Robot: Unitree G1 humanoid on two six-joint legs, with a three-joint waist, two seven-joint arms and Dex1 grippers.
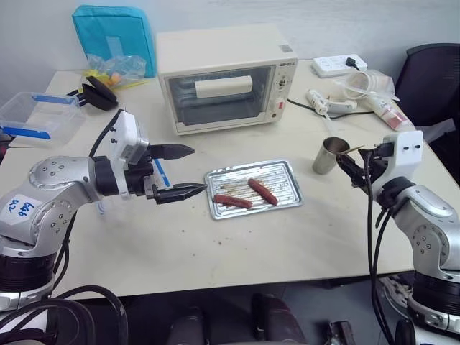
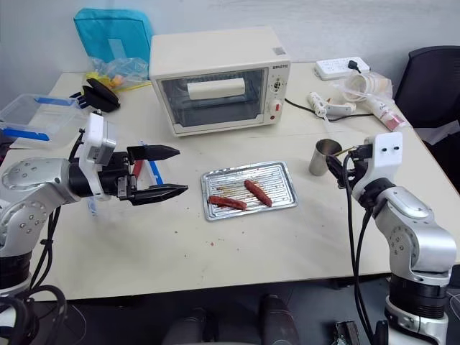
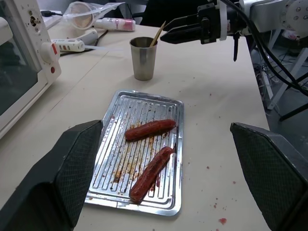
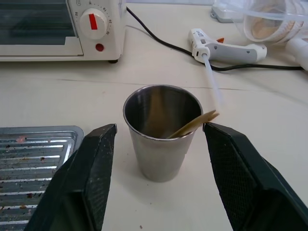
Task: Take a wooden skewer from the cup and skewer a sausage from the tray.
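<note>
Right gripper (image 4: 159, 144) jaws released, straddling cup (image 4: 162, 130); wooden skewer (image 4: 195, 125) pokes above the rim. Left gripper (image 1: 176, 172) released too.

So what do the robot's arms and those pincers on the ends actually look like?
Both arms are chunky, rounded silver-grey segments with black joints. Each wrist carries a white boxy block, and loose black cables loop along the arms. The left gripper and right gripper each have two black, tapering fingers with finely textured inner pads. A white label with blue handwriting sits on the left arm.
</note>
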